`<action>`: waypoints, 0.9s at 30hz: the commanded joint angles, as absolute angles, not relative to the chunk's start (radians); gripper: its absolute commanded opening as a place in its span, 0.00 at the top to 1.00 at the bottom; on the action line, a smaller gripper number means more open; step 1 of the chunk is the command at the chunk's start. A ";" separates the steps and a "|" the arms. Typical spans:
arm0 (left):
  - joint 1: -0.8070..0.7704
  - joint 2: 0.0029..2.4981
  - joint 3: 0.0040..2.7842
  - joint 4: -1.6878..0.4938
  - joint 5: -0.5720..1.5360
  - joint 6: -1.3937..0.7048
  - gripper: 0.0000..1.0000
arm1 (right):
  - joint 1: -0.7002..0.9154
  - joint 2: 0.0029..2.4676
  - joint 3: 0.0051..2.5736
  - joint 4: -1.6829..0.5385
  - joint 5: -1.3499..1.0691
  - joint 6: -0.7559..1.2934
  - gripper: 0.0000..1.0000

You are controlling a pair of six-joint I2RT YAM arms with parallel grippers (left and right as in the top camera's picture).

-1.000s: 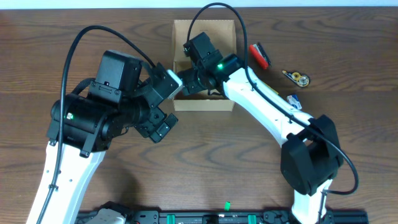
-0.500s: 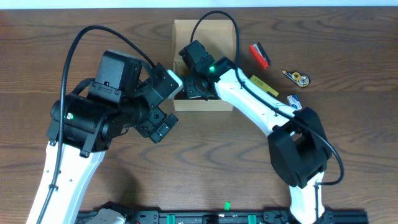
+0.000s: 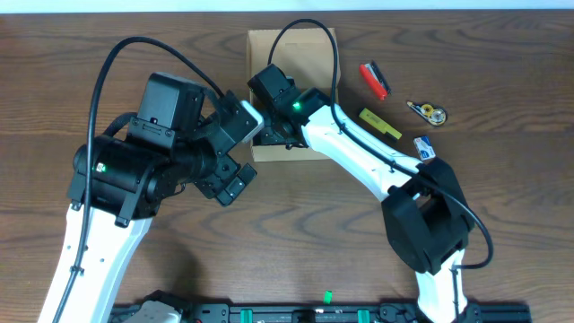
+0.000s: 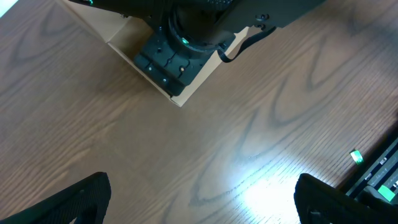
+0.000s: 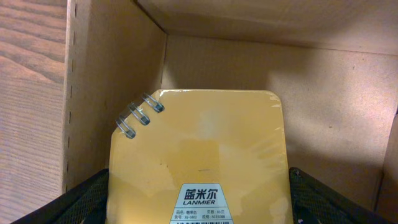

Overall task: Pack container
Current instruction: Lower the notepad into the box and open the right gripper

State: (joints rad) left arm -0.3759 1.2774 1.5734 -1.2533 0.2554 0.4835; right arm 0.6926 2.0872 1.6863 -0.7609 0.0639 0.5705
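**R arm takes notebook deeper into box; L idle**

Overhead: the R arm (image 3: 359,152) has swung left over the last sec. Its wrist is now low over the near-left part of the box (image 3: 309,54), which sits far-middle on the table (image 3: 502,224) with its top open. The swing uncovers a yellow stick (image 3: 380,123) lying right of the box. The red item (image 3: 374,79), tape roller (image 3: 428,112) and small blue item (image 3: 424,146) haven't moved and are all outside the box. The L gripper (image 3: 242,151) is parked just beside the box's near-left corner, same spot as before.

L wrist: jaws spread wide w/ only bare table between them, nothing held. Box corner and R wrist are ahead.

R wrist: the R gripper (image 5: 199,193) is inside the box, fingers far apart on the two sides of a yellow spiral notebook (image 5: 199,143). It looks grasped, not let go yet. The notebook's far end is near the back wall. No other item is seen inside.

Meaning: notebook nearly placed, probably needs release next. Four items are left out.
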 commanded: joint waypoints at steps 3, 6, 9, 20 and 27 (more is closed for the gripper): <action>-0.376 1.275 1.604 -1.256 0.252 0.494 0.05 | 0.709 2.097 1.700 -0.751 0.078 0.591 0.44; -0.376 1.275 1.604 -1.256 0.252 0.494 0.05 | 0.708 2.097 1.700 -0.751 0.078 0.591 0.38; -0.376 1.275 1.604 -1.256 0.252 0.494 0.05 | 0.708 2.097 1.700 -0.751 0.074 0.591 0.32; -0.376 1.275 1.604 -1.256 0.252 0.494 0.05 | 0.708 2.097 1.700 -0.752 0.054 0.590 0.20; -0.376 1.275 1.604 -1.256 0.252 0.494 0.05 | 0.707 2.097 1.700 -0.756 0.048 0.590 0.04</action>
State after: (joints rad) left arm -0.3759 1.2774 1.5734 -1.2533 0.2554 0.4835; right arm 0.6979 2.0872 1.6863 -0.7540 0.0486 0.5812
